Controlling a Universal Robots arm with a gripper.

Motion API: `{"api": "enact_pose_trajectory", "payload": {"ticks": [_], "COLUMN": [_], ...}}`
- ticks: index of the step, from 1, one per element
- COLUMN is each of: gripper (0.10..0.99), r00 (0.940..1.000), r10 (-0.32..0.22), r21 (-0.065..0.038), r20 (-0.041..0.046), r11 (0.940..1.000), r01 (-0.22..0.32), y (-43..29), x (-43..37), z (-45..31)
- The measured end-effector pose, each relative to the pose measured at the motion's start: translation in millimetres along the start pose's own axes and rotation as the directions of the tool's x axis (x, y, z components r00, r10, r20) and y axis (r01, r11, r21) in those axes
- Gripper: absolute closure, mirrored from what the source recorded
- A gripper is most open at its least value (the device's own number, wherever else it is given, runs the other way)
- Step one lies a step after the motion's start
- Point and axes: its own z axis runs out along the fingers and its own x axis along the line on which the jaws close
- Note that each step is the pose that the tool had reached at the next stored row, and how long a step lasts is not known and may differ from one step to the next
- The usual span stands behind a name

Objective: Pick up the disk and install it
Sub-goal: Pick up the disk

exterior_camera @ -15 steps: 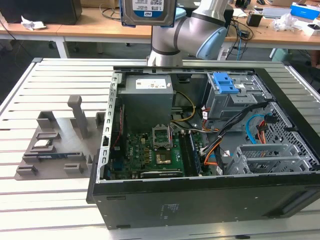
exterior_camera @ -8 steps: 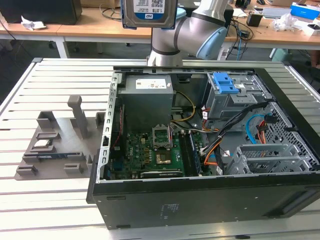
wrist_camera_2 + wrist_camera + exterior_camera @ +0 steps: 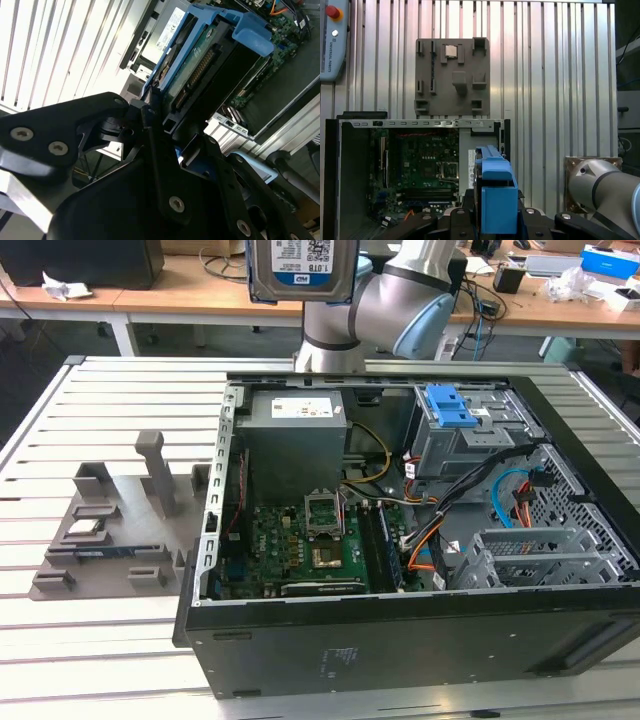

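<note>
Over slatted table (image 3: 120,390), disk (image 3: 302,270) upright

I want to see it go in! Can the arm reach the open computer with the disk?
Probably yes. The claw holds the disk above the computer, whose upward side is open, and nothing seems to lie between them.

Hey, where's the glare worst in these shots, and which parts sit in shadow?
In the second wrist view the ribbed table is washed out to white beside the disk, while the gripper holding it looks nearly black; in the first wrist view the table shows bright streaks and the computer case is dim inside; the exterior view is evenly lit, shadows soft.
</note>
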Motion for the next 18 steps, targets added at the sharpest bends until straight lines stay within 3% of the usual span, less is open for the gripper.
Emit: {"api": "enact_pose_trajectory", "payload": {"ticks": [18], "gripper": [0.722], "r00": [1.0000], "r10": [0.000], "r21": [0.000], "r20": [0.0000], "r11": [1.0000], "r01": [0.000], "y": [-10.9], "x": [0.2], "z": [9.9]}}
